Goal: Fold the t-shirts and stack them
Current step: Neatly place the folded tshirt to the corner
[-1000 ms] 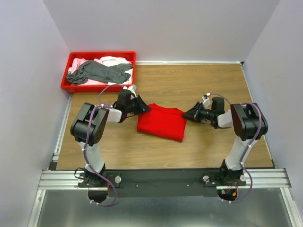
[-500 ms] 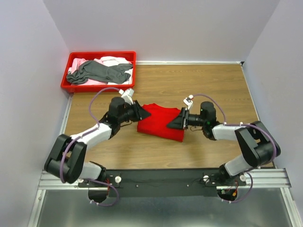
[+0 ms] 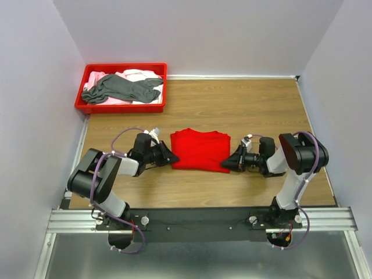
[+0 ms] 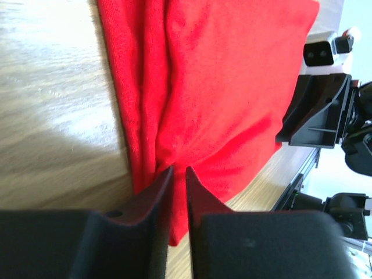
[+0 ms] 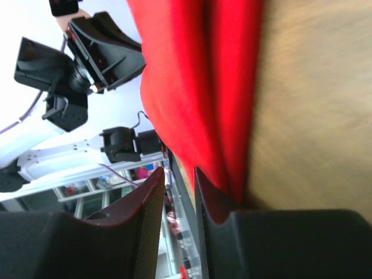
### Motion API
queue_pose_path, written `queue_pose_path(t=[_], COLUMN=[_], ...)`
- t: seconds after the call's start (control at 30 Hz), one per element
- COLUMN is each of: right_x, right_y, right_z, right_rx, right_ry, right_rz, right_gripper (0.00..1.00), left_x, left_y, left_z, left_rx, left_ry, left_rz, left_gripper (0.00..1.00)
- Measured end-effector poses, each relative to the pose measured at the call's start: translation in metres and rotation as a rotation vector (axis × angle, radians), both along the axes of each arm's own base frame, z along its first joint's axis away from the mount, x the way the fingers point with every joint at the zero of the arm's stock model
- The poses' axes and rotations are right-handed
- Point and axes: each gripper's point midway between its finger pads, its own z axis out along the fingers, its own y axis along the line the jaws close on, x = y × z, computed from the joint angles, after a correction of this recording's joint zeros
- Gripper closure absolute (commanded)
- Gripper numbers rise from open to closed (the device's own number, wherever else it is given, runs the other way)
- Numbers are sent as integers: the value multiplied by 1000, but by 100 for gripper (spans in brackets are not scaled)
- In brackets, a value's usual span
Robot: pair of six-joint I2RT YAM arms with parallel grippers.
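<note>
Top external view: red t-shirt point(image 3: 200, 150) lies between the hands, equally near. Left hand point(image 3: 174, 157) near-shut, hold unclear; right hand point(image 3: 225, 165) slightly open, empty.

— How is the light over the table point(image 3: 244, 104)?
— Bright and even from above. Only faint, soft shadows fall on the wood, and I see no glare.
— And up close, at your wrists?
— My left fingers point(image 4: 145, 200) are black blurs, too near to focus. A pale sheen lies on the wood there, and the red t-shirt point(image 4: 221, 75) looks sharp and saturated. My right fingers point(image 5: 148, 203) are blurred too, the wood beside them is smeared, and the background is washed out white.
</note>
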Motion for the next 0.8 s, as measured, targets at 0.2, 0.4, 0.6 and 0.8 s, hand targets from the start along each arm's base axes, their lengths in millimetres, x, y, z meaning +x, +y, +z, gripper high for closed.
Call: queue_pose_path(t=[0.2, 0.4, 0.6, 0.8], right_x=[4, 15, 24, 24], right_y=[15, 83, 136, 140], right_z=[42, 113, 66, 9], right_rx=[-3, 27, -35, -61], right_ry=[-114, -326, -215, -61], right_rz=[11, 126, 152, 129], right_gripper=[58, 55, 55, 55], left_x=[-3, 20, 29, 23], left_y=[6, 21, 46, 72], left_z=[23, 102, 160, 154], left_rx=[-2, 44, 121, 265], left_ry=[-41, -262, -435, -438], left_rz=[20, 101, 211, 261], left_gripper=[58, 41, 34, 26])
